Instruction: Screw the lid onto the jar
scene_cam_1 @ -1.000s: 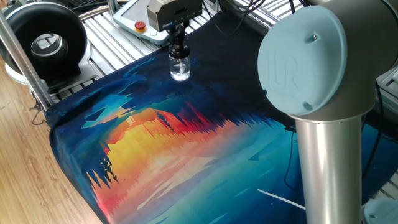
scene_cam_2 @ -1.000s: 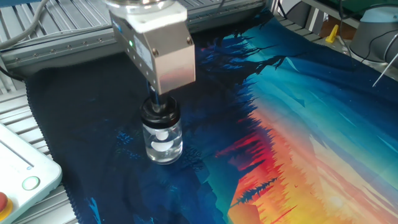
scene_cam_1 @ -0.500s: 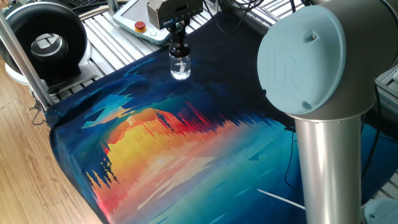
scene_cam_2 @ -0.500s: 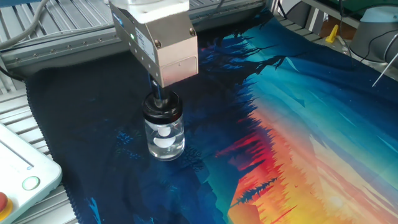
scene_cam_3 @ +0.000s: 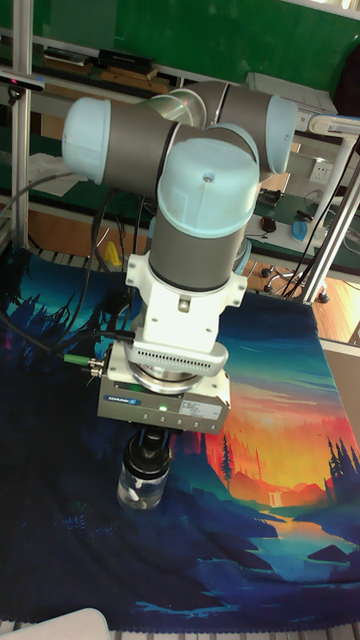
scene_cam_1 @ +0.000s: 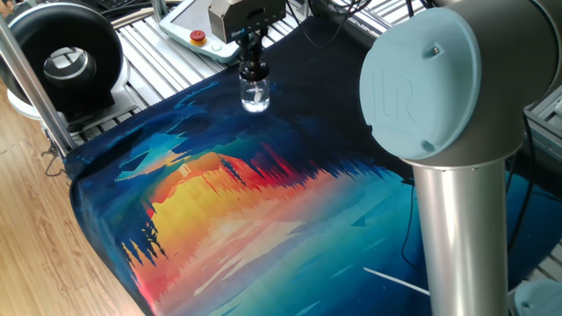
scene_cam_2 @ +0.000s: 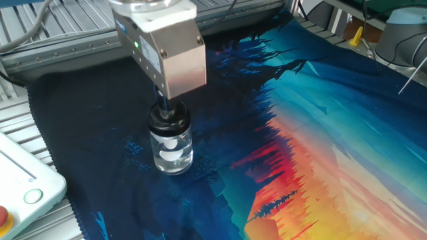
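Under the shiny metal gripper (scene_cam_2: 168, 110) stood a small round jar of clear, shiny glass (scene_cam_2: 173, 149) with a smooth black plastic lid (scene_cam_2: 168, 123). Below it lay a soft, matt, colourful cloth mat (scene_cam_2: 320, 133).

The gripper (scene_cam_2: 165, 107) fingertips are hidden in every view: its metal body covers them from above, and only a short dark stub shows above the lid (scene_cam_2: 169, 122). Whether the jaws clamp the lid cannot be told. The lid's threads and its seat on the jar (scene_cam_2: 171, 148) neck are too small to judge. In the tall fixed view the dark stub hides part of the lid's top. The black ring device (scene_cam_1: 61, 60) is cut off by the picture's edge.
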{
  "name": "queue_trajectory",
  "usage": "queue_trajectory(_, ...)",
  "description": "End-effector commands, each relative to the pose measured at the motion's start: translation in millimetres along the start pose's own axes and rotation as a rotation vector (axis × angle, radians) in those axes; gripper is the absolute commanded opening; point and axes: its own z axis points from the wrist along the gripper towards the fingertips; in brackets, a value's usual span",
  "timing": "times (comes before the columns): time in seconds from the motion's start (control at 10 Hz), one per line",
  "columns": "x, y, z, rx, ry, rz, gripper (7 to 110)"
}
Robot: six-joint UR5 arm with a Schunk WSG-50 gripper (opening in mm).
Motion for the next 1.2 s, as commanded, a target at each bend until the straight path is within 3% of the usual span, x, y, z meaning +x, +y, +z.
queue_trajectory(0.0,-8.0,1,11.3,-0.007,-0.014,-0.005,7)
queue_trajectory(0.3,-11.2,-2,15.5,0.01,-0.019,-0.025,7)
queue_trajectory(0.4,-6.7,3,16.3,-0.01,0.0,-0.039,7)
queue_trajectory(0.8,-12.5,2,25.7,-0.007,-0.012,-0.074,7)
queue_trajectory(1.1,-5.2,8,20.2,-0.025,0.017,-0.109,7)
